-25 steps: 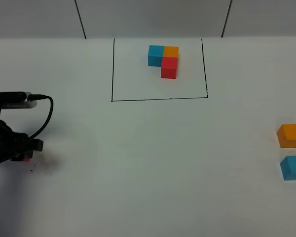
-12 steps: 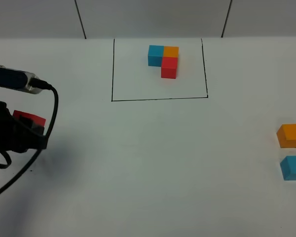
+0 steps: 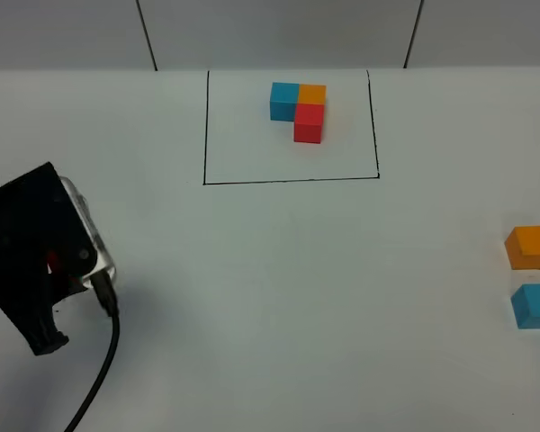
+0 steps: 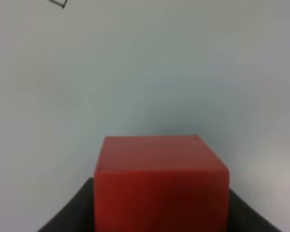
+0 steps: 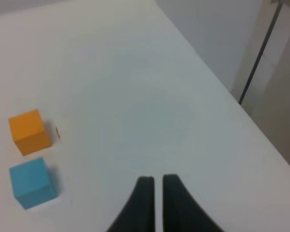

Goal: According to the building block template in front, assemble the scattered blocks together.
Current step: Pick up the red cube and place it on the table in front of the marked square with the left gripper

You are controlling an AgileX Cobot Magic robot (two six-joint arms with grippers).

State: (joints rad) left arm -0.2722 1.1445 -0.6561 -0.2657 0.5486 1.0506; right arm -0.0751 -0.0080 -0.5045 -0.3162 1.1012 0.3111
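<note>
Left jaws lifted higher, clamping red cube (image 4: 162, 179) squarely, right jaws narrow, empty.

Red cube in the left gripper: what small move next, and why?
Probably carry the red cube rightward toward the centre: the left gripper is shut on it at the far left, while the orange cube and blue cube lie far right.

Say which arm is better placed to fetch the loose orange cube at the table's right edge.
Right, probably: the small matte orange cube lies close to the empty, shut right gripper, beside the sky-blue cube. The left gripper is far across the table, shut on the small red cube.
</note>
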